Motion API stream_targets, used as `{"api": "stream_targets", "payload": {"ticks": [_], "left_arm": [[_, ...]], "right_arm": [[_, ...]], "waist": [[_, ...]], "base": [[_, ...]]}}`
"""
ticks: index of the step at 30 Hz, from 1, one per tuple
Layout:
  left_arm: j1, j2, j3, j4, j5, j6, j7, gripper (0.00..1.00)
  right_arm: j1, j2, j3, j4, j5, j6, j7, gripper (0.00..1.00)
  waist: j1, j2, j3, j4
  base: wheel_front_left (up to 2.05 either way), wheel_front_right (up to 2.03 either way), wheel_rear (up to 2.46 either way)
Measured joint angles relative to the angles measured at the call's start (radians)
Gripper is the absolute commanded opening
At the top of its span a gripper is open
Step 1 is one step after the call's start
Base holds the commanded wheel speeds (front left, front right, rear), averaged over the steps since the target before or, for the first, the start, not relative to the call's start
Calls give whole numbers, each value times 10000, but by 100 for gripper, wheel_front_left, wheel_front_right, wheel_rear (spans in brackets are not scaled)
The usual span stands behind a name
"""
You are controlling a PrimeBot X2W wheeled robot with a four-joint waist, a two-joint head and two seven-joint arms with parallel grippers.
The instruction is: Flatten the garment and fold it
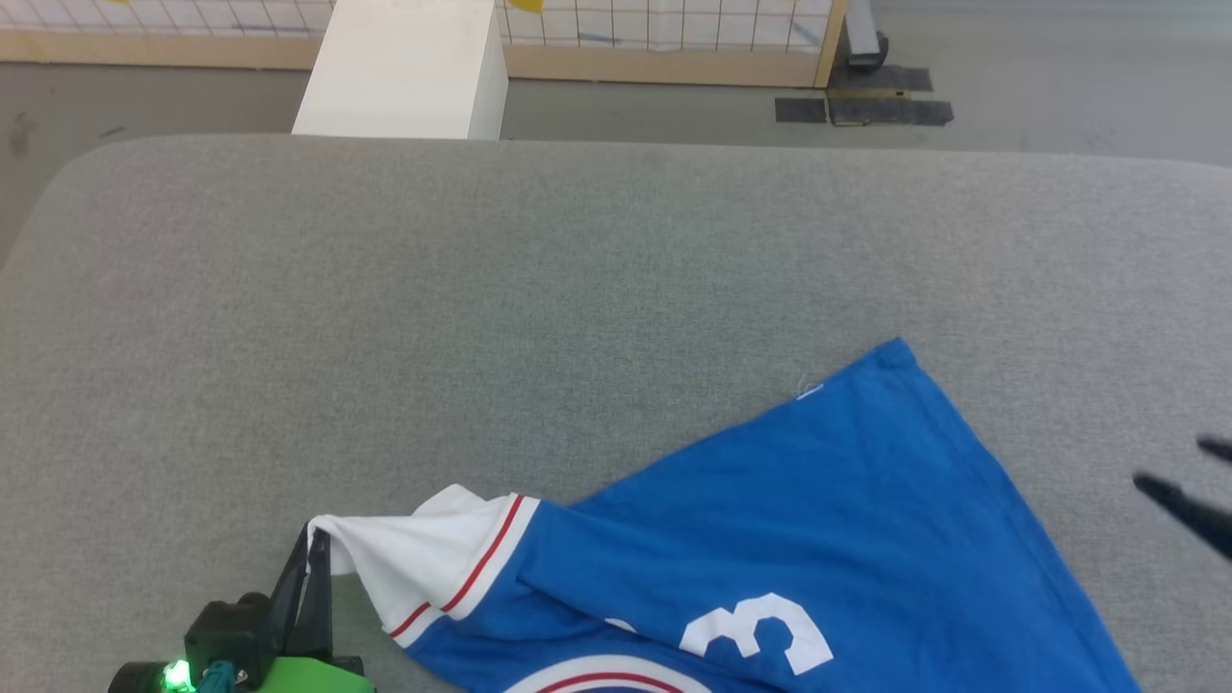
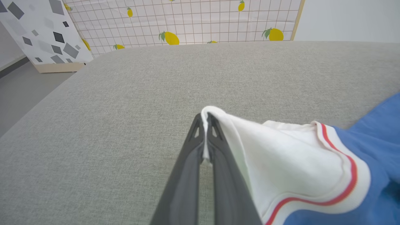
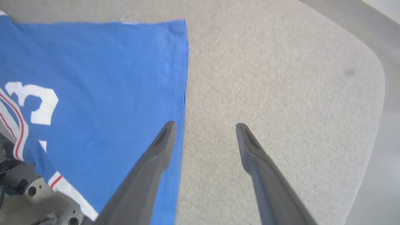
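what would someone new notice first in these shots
The bright blue jersey with its white 3, spread over the lower right of the grey table. Next, the left gripper pinching the tip of the white sleeve at lower left, while the right gripper hangs open at the jersey's side edge.

The garment (image 1: 818, 520) is lying on the table (image 1: 481, 289). Its sleeve (image 2: 281, 156) end is sitting pinched between the closed jaws of the left gripper (image 2: 205, 120), and the rest is spreading away to their right. The right gripper (image 3: 204, 126) is hanging with its jaws apart across the garment's side edge, one finger over cloth and the other over table. The number (image 3: 34, 101) is lying left of those jaws. A box (image 1: 404, 67) is standing beyond the table's far edge, ahead of the left jaws.
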Motion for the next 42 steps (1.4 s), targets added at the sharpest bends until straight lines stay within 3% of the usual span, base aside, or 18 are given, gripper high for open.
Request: {"api": "stream_targets", "payload": {"ticks": [4,9,17,19,24,32,33,34,42], "left_arm": [[-111,-54,-155,-2,10,-10,-2,0],[-477,-109,-324,12,29,-23,0,0],[-935,-290,-564,38,65,-104,0,0],[-1132,-364,-686,38,67,-107,0,0],[-1421,-418,-809,134,69,-134,-2,0],[-1562,-435,-813,288,94,-190,0,0],[-1562,-433,-805,303,94,-190,-2,0],[-1562,-433,-792,309,96,-192,-2,0],[-1513,-351,-637,405,140,-196,-2,0]], "right_arm": [[-1572,571,82,-261,-660,0,926,100],[-3674,1172,1239,165,-1223,0,2406,100],[-6438,2096,3390,1962,-1386,0,4428,100],[-7300,2702,3841,3285,-1346,0,4798,100],[-7752,3549,4330,4729,-1279,0,4554,100],[-7890,3733,5448,5779,-1066,4,3534,100],[-7906,3720,5545,5837,-970,4,3434,57],[-7920,3714,5611,5906,-838,4,3300,0],[-7976,3829,6326,6134,-251,0,1722,0]], "waist": [[0,0,241,144],[0,0,565,405],[1,0,1154,953],[1,0,1530,1179],[2,0,1948,1466],[1,0,2234,1752],[1,0,2230,1743],[1,0,2216,1722],[1,0,1796,1423]], "base": [[0,0,0],[0,0,0],[0,0,0],[0,0,0],[0,0,0],[0,0,0],[0,0,0],[0,0,0],[0,0,0]]}}
